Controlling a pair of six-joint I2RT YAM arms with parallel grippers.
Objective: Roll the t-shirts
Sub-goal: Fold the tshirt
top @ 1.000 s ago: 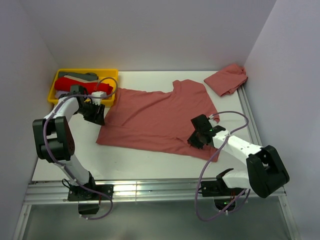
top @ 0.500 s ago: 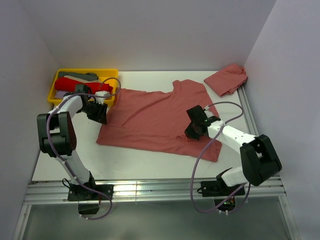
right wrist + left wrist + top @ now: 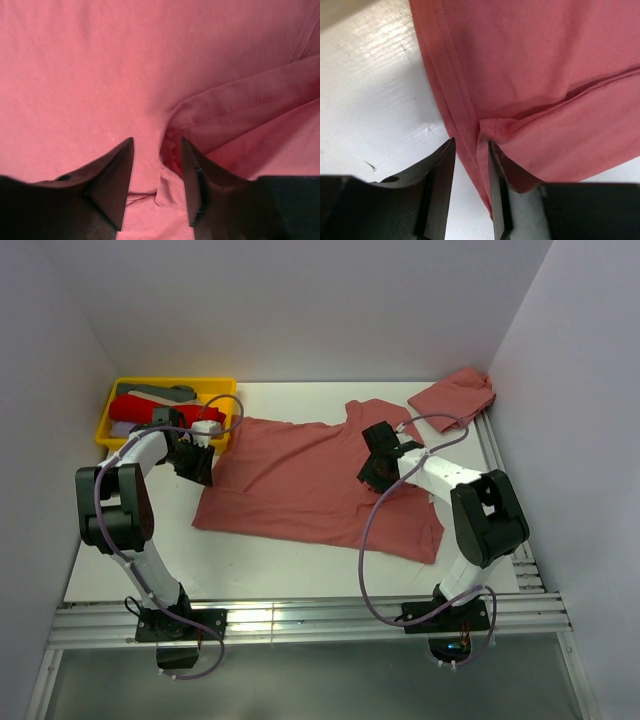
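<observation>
One t-shirt [image 3: 310, 480] spread flat mid-tabletop [image 3: 250, 565] (laid out for rolling). 
Its left edge: left claw [image 3: 470, 145] jaws apart, straddling hem, likely about to pinch. 
Its right side: right claw [image 3: 157, 142] jaws apart over folded-over seam, probably to straighten it. 
Far right corner: second t-shirt [image 3: 455, 397] crumpled, waiting.

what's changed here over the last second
The right hand moved across the spread t-shirt from its near right part toward the far side. Its fingers stand apart over a fold. The left hand hardly moved. It sits at the shirt's left edge with the hem between its fingers. The spread shirt, the bunched t-shirt and the yellow tray stayed put.
</observation>
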